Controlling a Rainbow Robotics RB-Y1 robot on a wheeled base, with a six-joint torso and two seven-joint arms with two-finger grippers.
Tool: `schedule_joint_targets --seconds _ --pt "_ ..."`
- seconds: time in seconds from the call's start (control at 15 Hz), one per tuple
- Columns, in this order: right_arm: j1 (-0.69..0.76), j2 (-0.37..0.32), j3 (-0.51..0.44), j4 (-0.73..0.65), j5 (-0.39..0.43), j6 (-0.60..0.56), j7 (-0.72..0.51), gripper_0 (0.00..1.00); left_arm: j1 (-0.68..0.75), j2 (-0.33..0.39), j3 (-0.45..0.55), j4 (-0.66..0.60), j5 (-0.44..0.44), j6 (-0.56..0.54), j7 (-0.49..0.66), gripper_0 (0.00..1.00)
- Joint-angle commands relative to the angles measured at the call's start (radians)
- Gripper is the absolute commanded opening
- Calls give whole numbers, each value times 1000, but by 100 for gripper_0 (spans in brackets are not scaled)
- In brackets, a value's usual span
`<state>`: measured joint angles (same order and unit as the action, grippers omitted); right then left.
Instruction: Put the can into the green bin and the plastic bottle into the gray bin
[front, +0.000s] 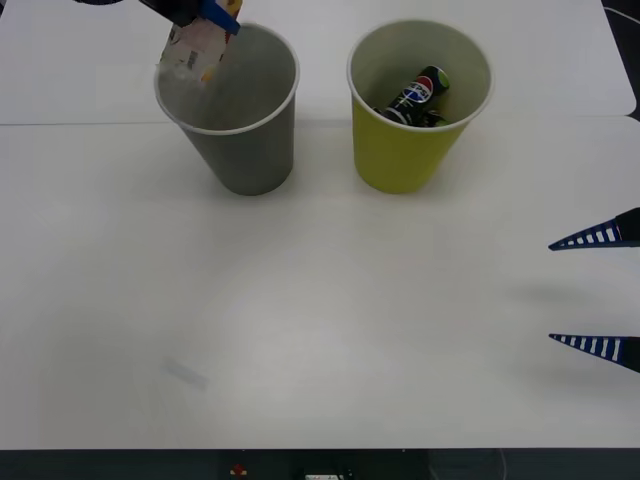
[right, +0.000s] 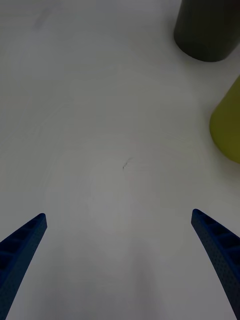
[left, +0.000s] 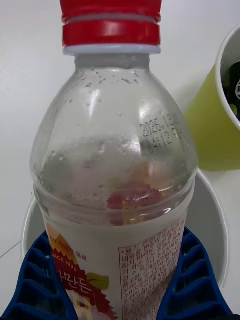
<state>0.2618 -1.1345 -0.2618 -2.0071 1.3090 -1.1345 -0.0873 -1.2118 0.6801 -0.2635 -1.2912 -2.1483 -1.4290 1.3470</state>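
The clear plastic bottle (front: 193, 55) (left: 112, 165) with a red cap hangs tilted over the far-left rim of the gray bin (front: 245, 150) (left: 212, 225), and my left gripper (front: 205, 15) (left: 112, 285) is shut on its labelled body. The dark Pepsi can (front: 418, 95) (left: 235, 92) lies inside the green bin (front: 400, 150) (left: 210, 135) (right: 227, 125), which stands to the right of the gray bin (right: 207, 30). My right gripper (front: 598, 290) (right: 117, 255) stands open above the bare table at the right edge, holding nothing.
The two bins stand side by side at the far middle of the white table (front: 300, 320). A seam in the tabletop (front: 80, 124) runs across behind them. The near half of the table holds no objects.
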Motion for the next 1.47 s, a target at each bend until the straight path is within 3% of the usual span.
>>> schedule_joint_targets --seconds 0.07,0.2,0.27,0.53,0.73,0.87,1.2,1.47 --pt "0 0 0 0 0 0 0 100 0 -1 -43 3 -5 38 0 6" --pt "0 0 0 0 0 0 0 100 0 -1 -45 3 -4 36 -2 56" --pt "0 0 0 0 0 0 0 100 0 -4 -46 3 -2 36 -14 96" --pt "0 0 0 0 0 0 0 100 0 -1 -51 1 19 36 -16 100" --pt "0 0 0 0 0 0 0 100 0 49 -51 -20 61 36 -72 100" --pt "0 0 0 0 0 0 0 100 3 98 -49 -22 142 32 -120 100" --pt "0 0 0 0 0 0 0 100 163 202 89 -111 337 27 -264 100" --pt "0 0 0 0 0 0 0 100 304 268 202 -166 478 -2 -442 100"
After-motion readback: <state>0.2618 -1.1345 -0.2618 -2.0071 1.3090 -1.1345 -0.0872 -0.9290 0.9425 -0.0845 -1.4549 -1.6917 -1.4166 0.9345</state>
